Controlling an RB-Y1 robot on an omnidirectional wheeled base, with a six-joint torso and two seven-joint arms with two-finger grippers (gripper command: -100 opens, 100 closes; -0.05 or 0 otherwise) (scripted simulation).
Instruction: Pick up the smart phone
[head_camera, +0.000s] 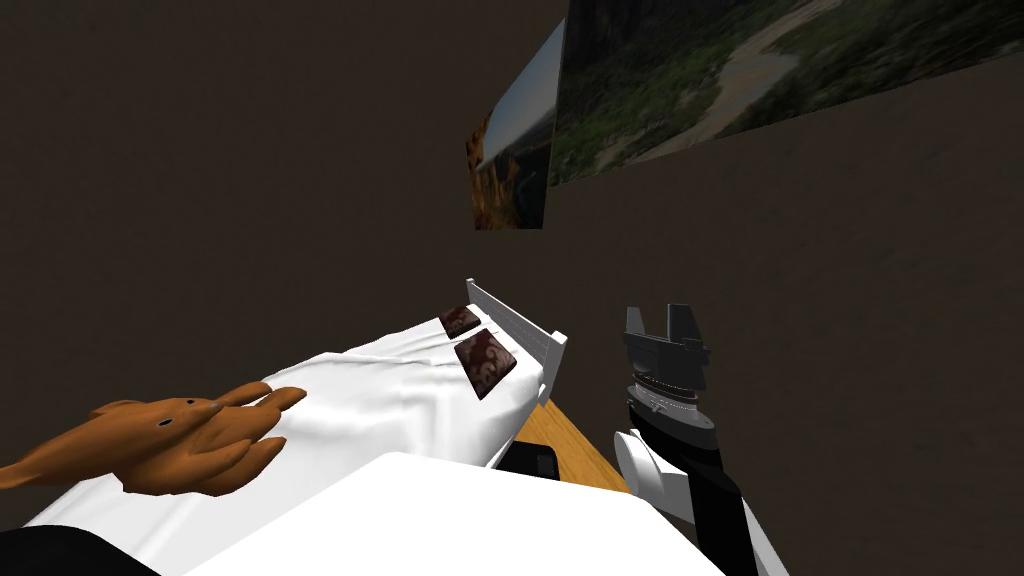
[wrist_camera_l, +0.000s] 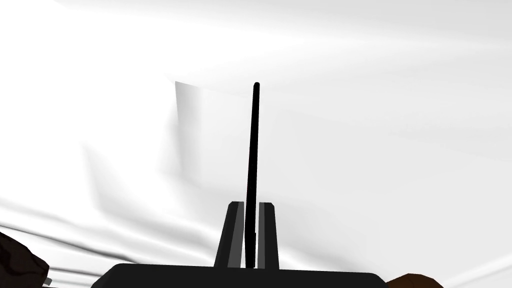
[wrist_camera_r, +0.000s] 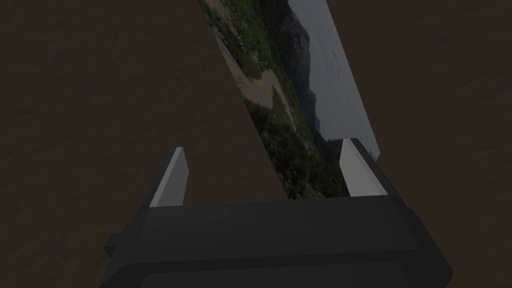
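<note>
Two thin grey fingers (wrist_camera_l: 267, 227) of the left gripper (wrist_camera_l: 251, 205) are pressed close together on the smart phone (wrist_camera_l: 254, 145), which is clamped between them. The phone is seen edge-on as a very thin, flat black slab with a rounded end, rising straight out from the fingers. Its faces are turned away, so any marking on them cannot be read. Behind it a white sheet (wrist_camera_l: 375, 125) is spread, smooth in places and softly creased into shallow folds. A corner of a dark patterned pillow (wrist_camera_l: 20, 262) is caught at one side of the gripper, and a bit of an orange-brown plush toy (wrist_camera_l: 412, 281) at the other.

In the head view a bed (head_camera: 400, 400) is shown, draped in the white sheet and closed at its far end by a white slatted headboard (head_camera: 520, 325). By the headboard a near pillow (head_camera: 485, 362) and a far pillow (head_camera: 460, 320) are laid, both square and dark maroon with a pale swirling print. The plush toy is laid on the sheet towards the nearer end, its limbs smooth and rounded. A strip of orange wood-grained surface (head_camera: 580, 450) is seen just beside the bed.

The right gripper (head_camera: 657, 318) is raised beyond that strip, at the robot's right, with its fingers (wrist_camera_r: 172, 180) spread wide apart.
</note>
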